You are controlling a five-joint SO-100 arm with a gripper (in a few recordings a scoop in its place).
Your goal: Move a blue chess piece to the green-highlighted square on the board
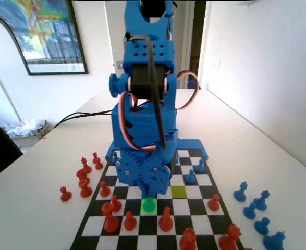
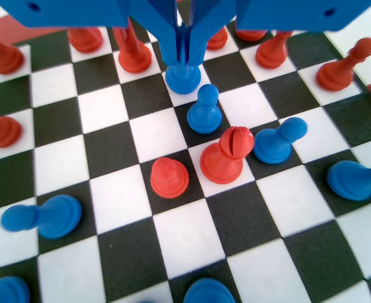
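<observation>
Your board point(image 1: 142, 225) carries the arm low over its middle; the gripper point(image 2: 183, 58) is clenched on the blue chess piece point(image 2: 183, 77), whose base sits on the green-highlighted square point(image 1: 149, 205); I judge this the placing step, so next loosen the jaws and rise straight; a blue pawn point(image 2: 204, 110) stands just beside, red pieces crowd the far rows; room is tight.
</observation>
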